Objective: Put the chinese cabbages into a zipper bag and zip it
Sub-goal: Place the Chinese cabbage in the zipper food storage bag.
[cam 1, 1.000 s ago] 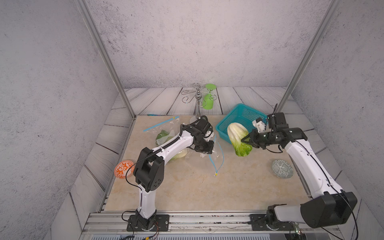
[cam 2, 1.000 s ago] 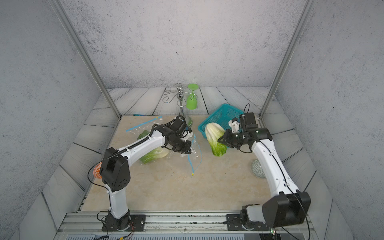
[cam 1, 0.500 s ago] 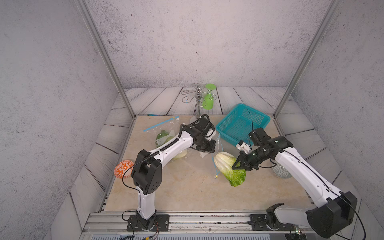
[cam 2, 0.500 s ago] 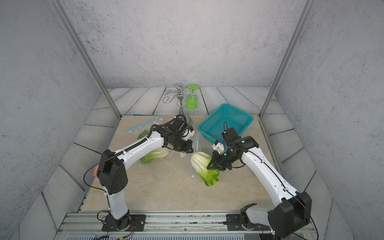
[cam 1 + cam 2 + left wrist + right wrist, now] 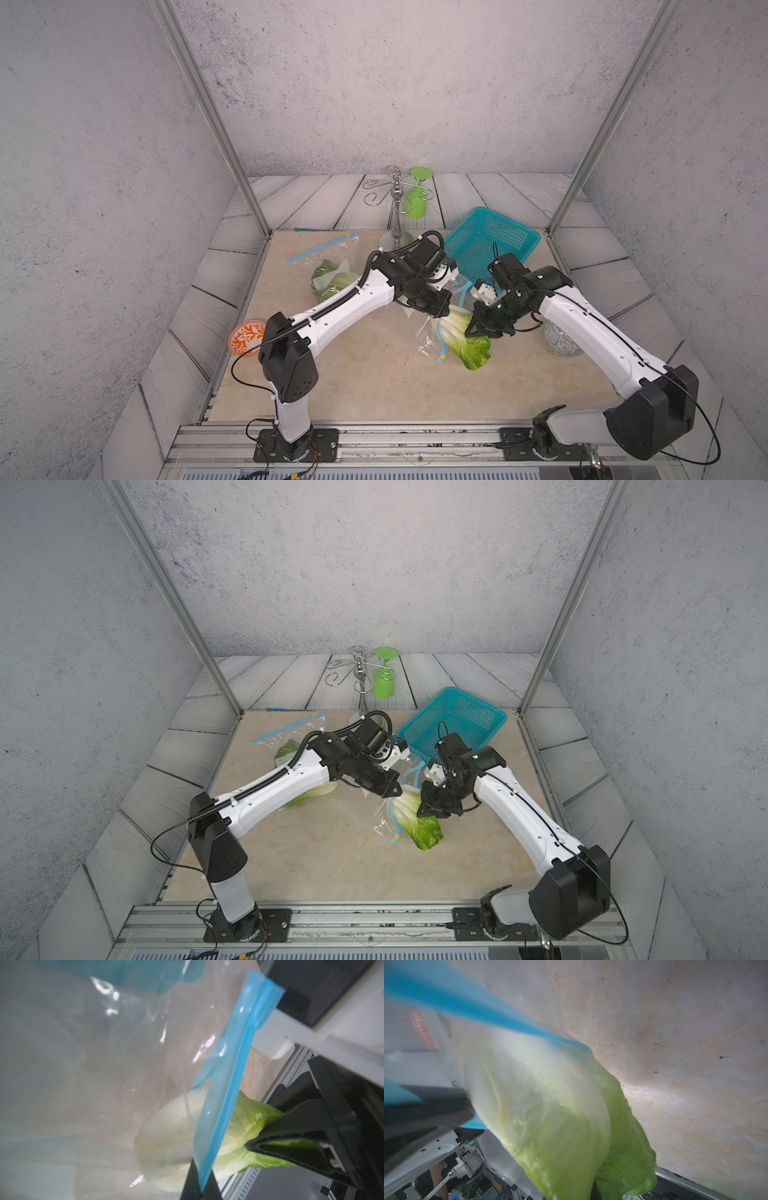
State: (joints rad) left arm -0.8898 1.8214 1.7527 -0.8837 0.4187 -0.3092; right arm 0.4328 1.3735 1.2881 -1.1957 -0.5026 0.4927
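Note:
My left gripper (image 5: 441, 309) (image 5: 200, 1188) is shut on the blue zipper strip (image 5: 228, 1084) of a clear zipper bag (image 5: 428, 338), holding its mouth up off the table. My right gripper (image 5: 478, 328) (image 5: 428, 808) is shut on the leafy end of a chinese cabbage (image 5: 461, 338) (image 5: 415, 823) (image 5: 550, 1115). The cabbage's white stem end (image 5: 170, 1136) sits inside the bag's mouth, and its green leaves stick out. In the right wrist view the cabbage hides my right gripper's jaws. More chinese cabbages (image 5: 334, 280) (image 5: 311, 796) lie in clear plastic behind my left arm.
A teal basket (image 5: 515, 239) stands tilted at the back right. A green goblet (image 5: 415, 199) hangs on a metal rack (image 5: 397, 208) at the back. An orange patterned disc (image 5: 246, 336) lies at the left edge, and a grey patterned ball (image 5: 561, 343) lies on the right.
My right arm has carried the cabbage from beside the basket down and leftward to the bag's mouth. My left gripper has kept its hold on the zipper strip.

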